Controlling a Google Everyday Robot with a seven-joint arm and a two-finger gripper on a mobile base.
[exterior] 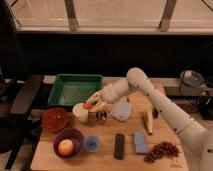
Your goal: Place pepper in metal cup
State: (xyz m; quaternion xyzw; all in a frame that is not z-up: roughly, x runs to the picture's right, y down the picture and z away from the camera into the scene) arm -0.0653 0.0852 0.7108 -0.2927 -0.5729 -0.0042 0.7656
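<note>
My gripper [93, 103] hangs low over the wooden table, at the end of the white arm that reaches in from the right. It is shut on the pepper [88, 105], a small orange-red piece showing at its tips. The pepper sits just above the rim of the white cup [80, 113]. The metal cup [101, 117], small and shiny, stands right below and slightly right of the gripper, partly covered by the fingers.
A green tray [75, 90] lies behind the cups. A red bowl [55, 120], a purple bowl [75, 136] with a round fruit [65, 147] and a blue cup [92, 144] stand at the front left. A pale cloth [121, 109], banana, black bar [119, 146], blue block [140, 143] and grapes [161, 150] lie to the right.
</note>
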